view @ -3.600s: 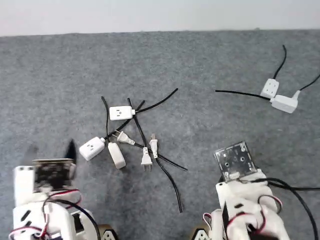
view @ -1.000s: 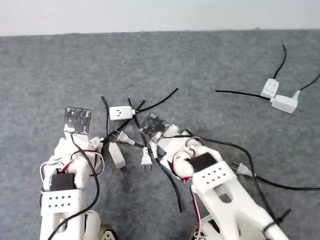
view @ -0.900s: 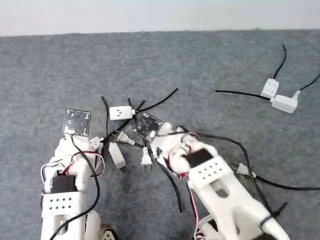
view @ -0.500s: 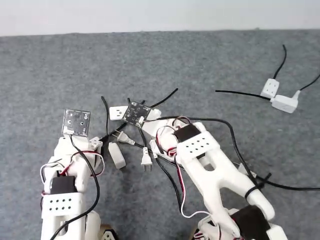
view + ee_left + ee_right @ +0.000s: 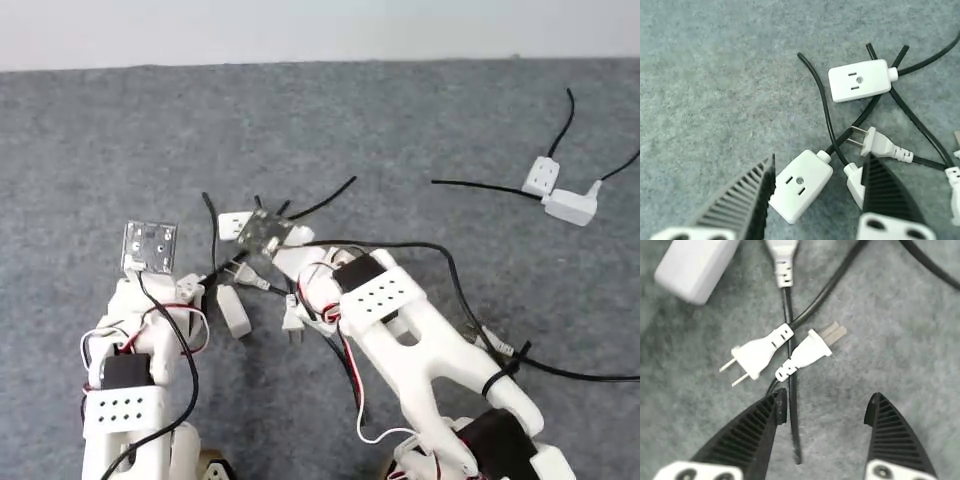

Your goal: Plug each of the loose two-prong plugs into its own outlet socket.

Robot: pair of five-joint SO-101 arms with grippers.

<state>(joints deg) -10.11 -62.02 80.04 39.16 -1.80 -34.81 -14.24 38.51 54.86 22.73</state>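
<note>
Two white robot arms bend over a grey felt-like table covering (image 5: 420,130), where white plugs, white sockets and black cords lie tangled at the centre. In the high view the left arm (image 5: 125,390) stands at the near left, while the right arm (image 5: 410,330) stretches across to the tangle.

The left gripper (image 5: 822,159) hangs with its black ribbed fingers (image 5: 747,205) spread wide, holding nothing. Between them lies a white rectangular outlet socket (image 5: 801,186) on a black cord, slotted face up. Just beside it, partly behind one finger, sits a white wedge-shaped piece (image 5: 854,181). Beyond these a white two-prong plug (image 5: 879,145) lies flat, its prongs pointing toward a black cord that crosses in front of it. Farther off, a second white outlet socket (image 5: 858,80) lies face up, apart from the plug.

The right gripper (image 5: 828,395) is also wide open and empty, above two loose plugs lying side by side with prongs pointing opposite ways: a flat-pronged white plug (image 5: 756,356) and a slimmer white plug (image 5: 807,354). A thin black cord (image 5: 791,410) runs past them. A white rounded block (image 5: 695,267) lies near them.

At the far right of the table, well apart from the tangle, a small white socket (image 5: 540,177) and a long white socket (image 5: 570,207) lie together, trailing black cords.
</note>
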